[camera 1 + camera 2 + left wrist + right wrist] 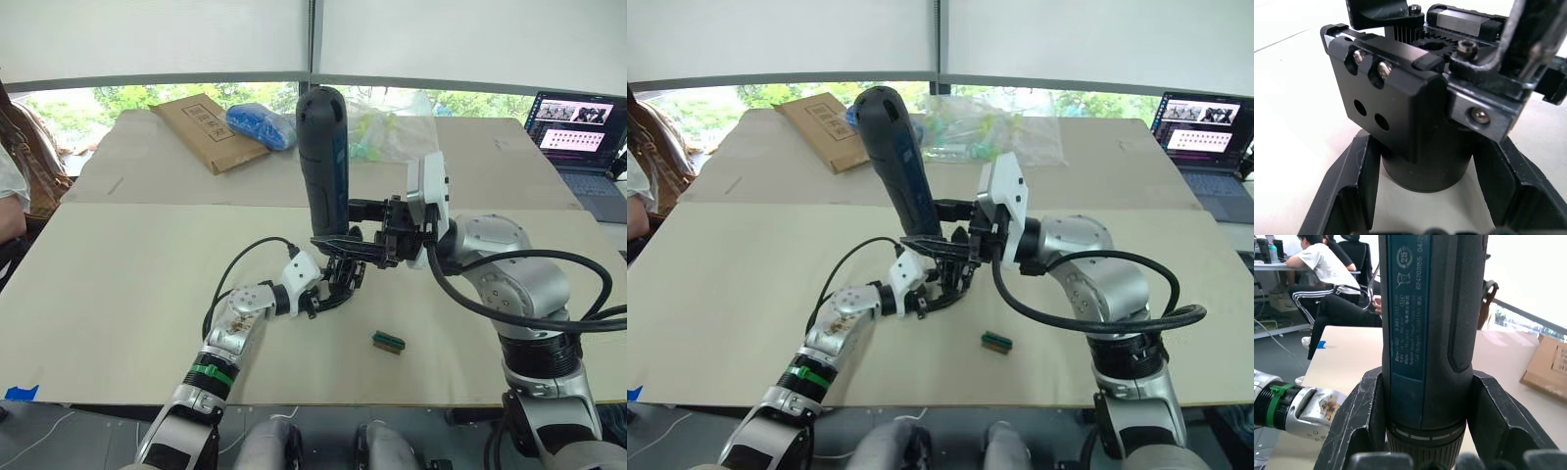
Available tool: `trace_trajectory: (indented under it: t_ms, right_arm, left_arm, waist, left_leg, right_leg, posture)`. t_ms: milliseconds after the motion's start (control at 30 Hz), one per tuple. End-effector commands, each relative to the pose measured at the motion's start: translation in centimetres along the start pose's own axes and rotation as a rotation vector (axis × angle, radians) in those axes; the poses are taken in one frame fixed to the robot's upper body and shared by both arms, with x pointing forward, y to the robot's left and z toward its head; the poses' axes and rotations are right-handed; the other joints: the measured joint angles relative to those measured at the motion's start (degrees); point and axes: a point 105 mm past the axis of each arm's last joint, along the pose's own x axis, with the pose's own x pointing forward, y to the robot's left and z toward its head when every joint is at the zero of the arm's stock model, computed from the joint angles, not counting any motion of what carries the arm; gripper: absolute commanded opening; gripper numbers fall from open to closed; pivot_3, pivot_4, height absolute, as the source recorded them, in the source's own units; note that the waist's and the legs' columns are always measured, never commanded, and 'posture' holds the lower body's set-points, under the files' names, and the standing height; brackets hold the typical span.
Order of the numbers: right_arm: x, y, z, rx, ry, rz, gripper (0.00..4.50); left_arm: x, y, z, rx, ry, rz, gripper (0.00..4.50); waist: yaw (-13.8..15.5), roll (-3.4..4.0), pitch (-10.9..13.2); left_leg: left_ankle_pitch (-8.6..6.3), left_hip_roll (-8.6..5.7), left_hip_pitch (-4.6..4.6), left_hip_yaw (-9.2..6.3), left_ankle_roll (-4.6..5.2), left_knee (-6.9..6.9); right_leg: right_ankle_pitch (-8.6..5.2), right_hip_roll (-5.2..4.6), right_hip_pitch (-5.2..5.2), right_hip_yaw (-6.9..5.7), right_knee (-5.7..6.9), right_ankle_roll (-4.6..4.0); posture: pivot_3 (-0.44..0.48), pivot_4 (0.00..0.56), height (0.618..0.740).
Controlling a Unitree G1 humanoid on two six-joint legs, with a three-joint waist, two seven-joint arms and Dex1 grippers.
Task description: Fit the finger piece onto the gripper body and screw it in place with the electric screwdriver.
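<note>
1. Left eye view: the right tool (377, 235) is clenched around the electric screwdriver (324, 162), which stands nearly upright, long axis vertical, bit end down. Directly beneath it the left tool (338, 284) holds the gripper body (343, 274) just above the counter (118, 294). A small green-and-brown block (388, 341) lies on the counter to the right of both tools, apart from them.

2. Right eye view: same scene, with the screwdriver leaning slightly to the left at its top. Its lower end disappears into the cluster of black parts, so I cannot tell whether the bit is seated on a screw. A cardboard envelope (828, 127) and a laptop (1205, 132) sit well away at the far edges.

3. Left wrist view: the left tool's fingers (1347, 196) clasp the round base of the gripper body on both sides. Its top face shows screw heads and two open holes (the finger piece I can't pick out with confidence).

4. Right wrist view: the right tool's fingers (1364, 406) squeeze the screwdriver just above its collar; people sit at a desk beyond.

5. My read: everything turns on the vertical line, bit straight above screw, the right arm driving while the left steadies.
</note>
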Motion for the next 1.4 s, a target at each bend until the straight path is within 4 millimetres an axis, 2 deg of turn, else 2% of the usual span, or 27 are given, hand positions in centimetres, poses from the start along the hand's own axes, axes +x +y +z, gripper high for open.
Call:
trace_trajectory:
  t_ms: [33,333,767,1200,1400]
  right_arm:
    - [0.0,0.3,1.4,-0.057,-0.033,0.011,1.91]
    - [0.3,0.1,1.1,-0.041,-0.037,-0.011,1.91]
    - [-1.2,-0.9,-4.2,0.059,0.055,-0.102,1.91]
    - [-1.6,-0.9,-7.3,0.144,0.213,-0.057,1.91]
    - [-1.7,-1.0,-7.7,0.170,0.223,-0.061,1.91]
  left_arm:
    - [0.1,0.2,1.2,0.025,-0.041,-0.001,2.27]
    - [0.3,0.1,1.3,0.024,-0.044,-0.004,2.27]
    - [0.3,0.7,1.5,0.025,-0.047,0.013,2.27]
    - [0.3,1.1,1.5,0.022,-0.048,0.027,2.27]
    - [0.2,1.1,1.5,0.021,-0.048,0.032,2.27]
  waist:
    - [0.00,0.00,0.00]
    - [0.01,0.00,0.00]
    - [0.06,0.03,-0.03]
    - [0.06,0.05,-0.09]
    - [0.05,0.05,-0.12]
  left_leg:
    - [0.00,0.00,0.00,0.00,0.00,0.00]
    - [0.00,0.00,0.00,0.00,0.00,0.00]
    - [0.01,-0.01,0.11,0.00,-0.02,0.00]
    - [0.00,0.02,0.60,-0.13,-0.04,-0.15]
    - [0.00,0.02,0.61,-0.16,-0.04,-0.16]
  right_leg:
    - [0.00,0.00,0.00,0.00,0.00,0.00]
    - [0.00,0.00,0.00,0.00,0.00,0.00]
    - [0.00,0.00,0.11,0.00,0.00,0.00]
    - [0.00,-0.15,0.45,0.02,-0.02,-0.03]
    - [0.00,-0.18,0.45,0.00,-0.02,-0.04]
  posture:
    - [0.000,0.150,0.732]
    - [0.000,0.150,0.732]
    - [0.000,0.150,0.732]
    - [0.000,0.150,0.732]
    - [0.000,0.150,0.732]
